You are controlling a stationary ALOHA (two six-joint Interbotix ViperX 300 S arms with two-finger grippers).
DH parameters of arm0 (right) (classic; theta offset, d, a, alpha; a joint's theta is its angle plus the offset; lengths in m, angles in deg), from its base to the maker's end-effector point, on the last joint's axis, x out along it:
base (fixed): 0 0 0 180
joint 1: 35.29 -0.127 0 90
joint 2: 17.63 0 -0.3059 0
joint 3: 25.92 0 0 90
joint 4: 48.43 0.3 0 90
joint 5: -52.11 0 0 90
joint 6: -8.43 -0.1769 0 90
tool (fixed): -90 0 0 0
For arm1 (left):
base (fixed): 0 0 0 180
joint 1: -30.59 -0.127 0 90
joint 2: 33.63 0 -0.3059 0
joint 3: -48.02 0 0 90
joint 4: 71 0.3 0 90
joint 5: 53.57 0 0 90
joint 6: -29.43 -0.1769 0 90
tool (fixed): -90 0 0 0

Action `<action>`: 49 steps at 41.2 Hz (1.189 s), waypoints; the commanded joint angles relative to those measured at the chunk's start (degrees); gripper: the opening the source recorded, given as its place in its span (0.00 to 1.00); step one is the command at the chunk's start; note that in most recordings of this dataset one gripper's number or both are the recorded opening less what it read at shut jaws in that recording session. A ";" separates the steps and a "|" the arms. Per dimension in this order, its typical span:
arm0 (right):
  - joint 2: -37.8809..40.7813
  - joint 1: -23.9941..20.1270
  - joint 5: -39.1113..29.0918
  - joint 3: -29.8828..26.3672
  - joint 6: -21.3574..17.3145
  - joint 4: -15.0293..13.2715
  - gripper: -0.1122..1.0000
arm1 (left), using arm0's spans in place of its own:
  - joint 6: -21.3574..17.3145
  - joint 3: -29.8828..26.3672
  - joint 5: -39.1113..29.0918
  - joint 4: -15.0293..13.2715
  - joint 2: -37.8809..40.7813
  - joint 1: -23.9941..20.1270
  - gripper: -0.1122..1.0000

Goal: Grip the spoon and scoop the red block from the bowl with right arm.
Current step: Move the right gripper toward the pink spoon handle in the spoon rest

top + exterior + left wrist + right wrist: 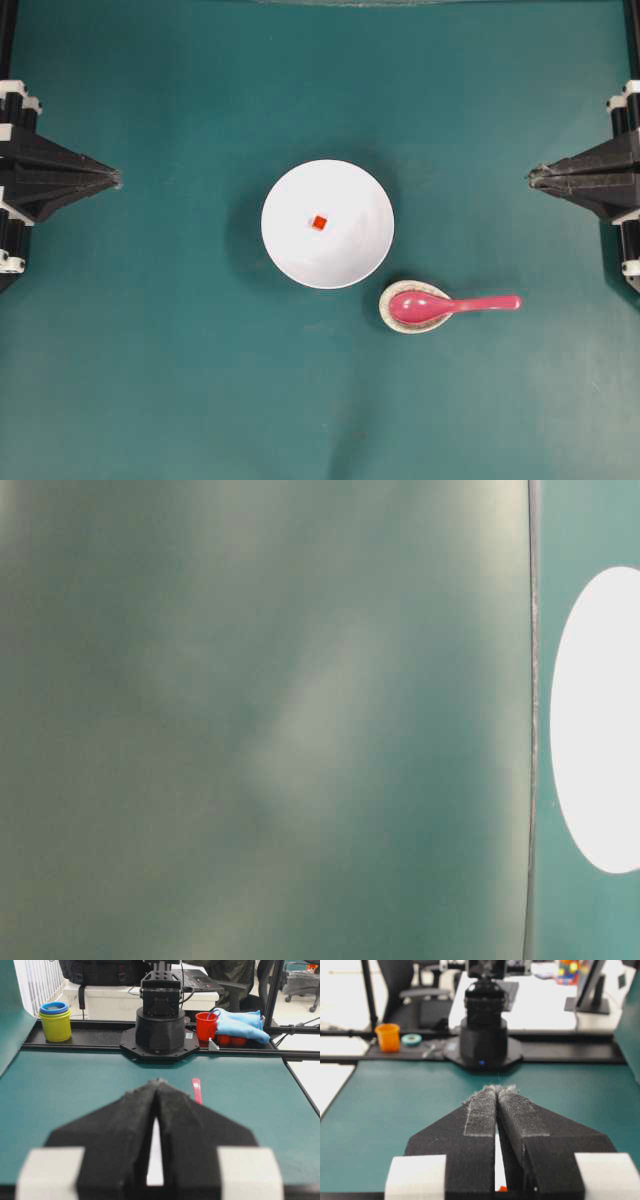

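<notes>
The white bowl (pixel 345 255) stands mid-table with the tiny red block (pixel 318 223) at its centre. The pink spoon (pixel 455 304) lies right of and nearer than the bowl, its scoop resting in a small speckled oval dish (pixel 398 292) and its handle pointing right. My left gripper (pixel 117 179) is shut and empty at the left edge. My right gripper (pixel 531 177) is shut and empty at the right edge, well back from the spoon. In the left wrist view the shut gripper (pixel 157 1081) hides all but the spoon's handle tip (pixel 196 1091). Below the right wrist view's shut gripper (pixel 497 1089), the block (pixel 502 1189) peeks through.
The teal mat (pixel 180 380) covers the table. Off the table's far edges are a yellow cup stack (pixel 55 1022), a red cup (pixel 206 1026), a blue cloth (pixel 240 1024), an orange cup (pixel 387 1036) and the arm bases (pixel 160 1025) (pixel 484 1035). The table-level view is a teal blur except for part of the white bowl at its right edge.
</notes>
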 commanded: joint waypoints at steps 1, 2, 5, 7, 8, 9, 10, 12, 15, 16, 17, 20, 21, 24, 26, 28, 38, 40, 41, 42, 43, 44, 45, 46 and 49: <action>0.18 -0.44 0.09 -0.79 -0.70 0.09 0.10 | -0.26 -2.02 -3.60 0.44 0.70 0.26 0.10; 0.18 -0.44 -2.02 -1.32 -0.79 0.09 0.10 | -0.44 -2.46 -7.47 0.53 0.62 0.26 0.10; 0.26 -0.44 -5.45 -2.02 -0.79 0.09 0.11 | -0.53 -2.99 -10.81 0.53 0.26 0.26 0.12; 0.18 -0.44 -7.91 -2.55 -0.79 0.09 0.10 | -0.53 -3.16 -12.57 0.62 0.00 0.26 0.12; 0.18 -0.53 -8.79 -2.81 -0.88 0.09 0.10 | -0.53 -3.25 -13.36 0.62 -0.18 0.26 0.12; 0.26 -0.44 -9.67 -2.99 -0.88 0.26 0.11 | -0.53 -3.34 -13.97 0.53 -0.35 0.26 0.12; 0.18 -0.53 -10.63 -3.16 -0.97 0.44 0.10 | -0.53 -3.34 -14.33 0.62 -0.53 0.26 0.12; 0.26 -0.44 -11.43 -3.34 -1.05 0.97 0.10 | -0.53 -3.43 -14.77 0.53 -0.88 0.26 0.12; 0.26 -0.44 -11.51 -3.43 -1.32 1.58 0.11 | -0.53 -3.43 -15.29 0.62 -1.32 0.26 0.12; 0.26 -0.53 -11.43 -3.34 -1.41 1.85 0.11 | -0.53 -3.43 -15.38 0.62 -1.41 0.26 0.12; 0.26 -0.44 -11.51 -3.34 -1.41 1.93 0.11 | -0.53 -3.43 -15.47 0.53 -1.41 0.26 0.12; 0.70 -0.44 -11.43 -3.25 -1.41 2.29 0.12 | -0.53 -3.43 -15.91 0.62 -1.58 0.26 0.12; 0.88 -0.53 -11.43 -3.25 -1.41 2.29 0.14 | -0.53 -3.52 -16.08 0.62 -1.58 0.26 0.12; 1.32 -0.62 -11.43 -3.08 -1.41 2.29 0.22 | -0.53 -3.43 -16.35 0.53 -1.58 0.26 0.12; 1.58 -0.70 -11.43 -3.08 -1.41 2.29 0.29 | -0.53 -3.43 -16.61 0.53 -1.58 0.26 0.12; 2.02 -0.79 -11.34 -2.90 -1.41 2.29 0.38 | -0.53 -3.43 -16.70 0.62 -1.58 0.26 0.12; 4.66 -0.88 -9.93 -2.20 -1.41 2.29 0.60 | -0.53 -3.43 -16.70 0.62 -1.49 0.26 0.12; 5.27 -0.88 -9.67 -2.02 -1.41 2.29 0.60 | -0.44 -3.43 -16.70 0.62 -1.41 0.26 0.12; 5.80 -0.97 -9.49 -1.93 -1.41 2.29 0.60 | -0.44 -3.43 -16.70 0.53 -1.49 0.26 0.12; 6.15 -1.05 -9.32 -1.85 -1.41 2.29 0.60 | -0.44 -3.43 -16.70 0.62 -1.49 0.26 0.12; 6.59 -1.05 -9.23 -1.67 -1.41 2.29 0.60 | -0.44 -3.43 -16.70 0.62 -1.49 0.26 0.12; 6.94 -1.14 -9.05 -1.58 -1.41 2.29 0.60 | -0.44 -3.43 -16.70 0.62 -1.49 0.26 0.12; 7.38 -1.14 -8.79 -1.58 -1.41 2.29 0.60 | -0.44 -3.43 -16.70 0.62 -1.49 0.26 0.12; 7.73 -1.14 -8.70 -1.49 -1.41 2.29 0.60 | -0.44 -3.52 -16.70 0.62 -1.49 0.26 0.12; 8.88 -1.41 -8.53 -0.97 -1.41 2.37 0.60 | -0.44 -3.43 -16.70 0.62 -1.49 0.26 0.12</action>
